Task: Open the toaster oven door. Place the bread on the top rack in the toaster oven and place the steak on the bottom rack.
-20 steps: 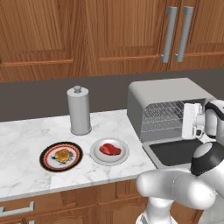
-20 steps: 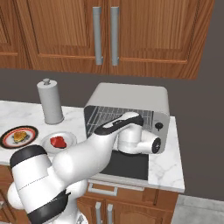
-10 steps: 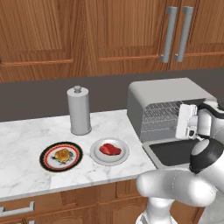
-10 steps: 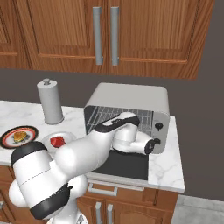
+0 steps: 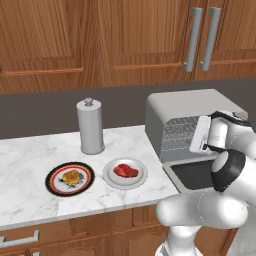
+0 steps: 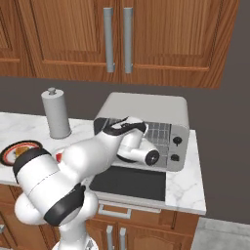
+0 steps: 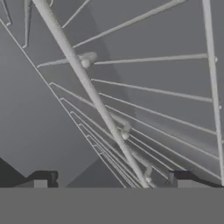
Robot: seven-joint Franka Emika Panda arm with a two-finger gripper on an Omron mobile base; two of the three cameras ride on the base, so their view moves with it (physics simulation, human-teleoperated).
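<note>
The toaster oven (image 5: 192,106) (image 6: 146,106) stands at the counter's right end. Its door (image 5: 194,173) (image 6: 128,182) lies folded down flat, dark glass facing up. My gripper (image 5: 199,136) (image 7: 111,181) hangs open at the oven mouth, with nothing between its fingertips (image 7: 41,179). Wire racks (image 5: 180,126) (image 6: 158,132) show inside. In the hand view one rack's front bar (image 7: 92,94) crosses close and diagonally; I cannot tell top rack from bottom rack there. The bread (image 5: 71,177) lies on a dark-rimmed plate (image 5: 54,176). The steak (image 5: 126,171) lies on a white plate (image 5: 110,175).
A grey cylindrical canister (image 5: 90,126) (image 6: 56,113) stands behind the plates near the wall. Wooden cabinets with bar handles (image 5: 201,37) hang above the oven. The marble counter (image 5: 30,155) stretches left of the plates. My arm's elbow (image 6: 97,151) blocks the plates in the right base view.
My hand has shifted slightly to the left across the oven mouth. The jaws stayed open, and the plates, the food and the door have not moved.
</note>
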